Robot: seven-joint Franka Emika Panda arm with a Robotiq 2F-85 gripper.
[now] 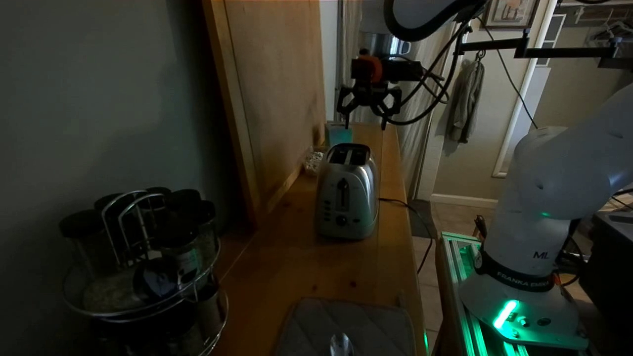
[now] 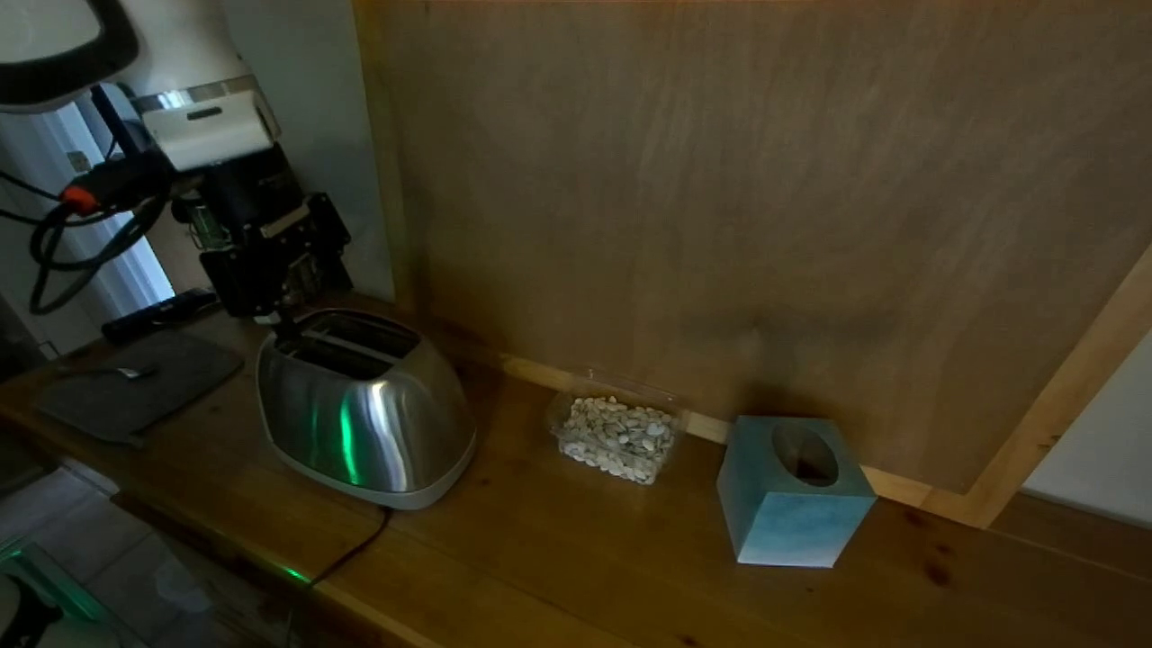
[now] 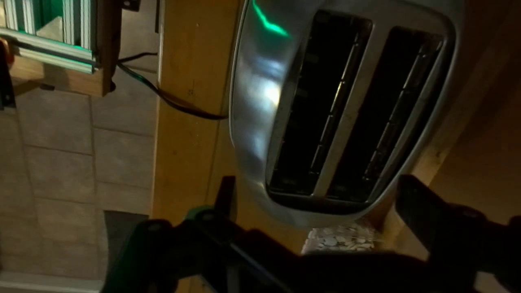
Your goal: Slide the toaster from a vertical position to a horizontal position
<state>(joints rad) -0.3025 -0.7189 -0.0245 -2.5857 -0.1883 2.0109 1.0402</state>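
The brushed silver toaster [image 1: 346, 202] stands upright on the wooden counter. In an exterior view its lever end faces the camera and its long side runs along the counter. It also shows in an exterior view [image 2: 369, 432] and fills much of the wrist view [image 3: 254, 89], with its two dark slots on top. My gripper [image 1: 365, 125] is open and empty, fingers pointing down, above the toaster's top. In the wrist view the gripper's fingers [image 3: 317, 185] appear spread on either side of one rounded end of the toaster, without visible contact.
A wooden panel [image 2: 720, 225] rises along the counter's back. A clear box of pebbles [image 2: 616, 436] and a teal tissue box [image 2: 796, 495] stand along it. A grey mat [image 1: 346, 324] with a spoon and a spice rack [image 1: 148, 262] are nearby. A cord [image 1: 418, 217] hangs off the front edge.
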